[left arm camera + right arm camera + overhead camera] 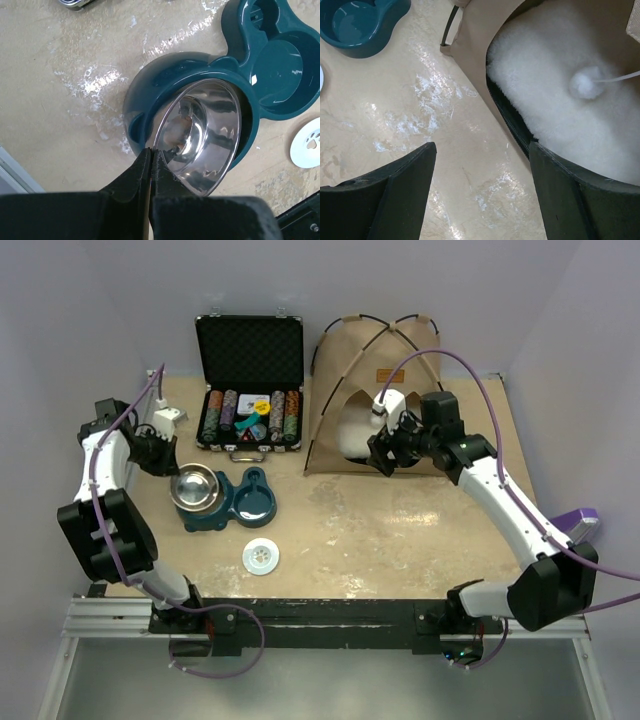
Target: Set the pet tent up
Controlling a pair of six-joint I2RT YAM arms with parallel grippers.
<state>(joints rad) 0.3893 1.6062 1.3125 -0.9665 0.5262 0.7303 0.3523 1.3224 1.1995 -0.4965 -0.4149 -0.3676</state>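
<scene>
**Robotics test cell, most likely in a laboratory.** You can see plain pale walls [90, 300] closing off the tabletop [400, 530] on three sides. An aluminium frame rail [110, 618] runs along the near edge, where the left arm [102, 465] and right arm [505, 505] are mounted, trailing purple cables [445, 352]. Unrelated props are set out together: a poker chip case [248, 350], a teal pet feeder [250, 502] and the pet tent [375, 350].

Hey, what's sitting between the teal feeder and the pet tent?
Nothing, just bare tabletop between the teal feeder and the pet tent; the top view shows it best.
</scene>
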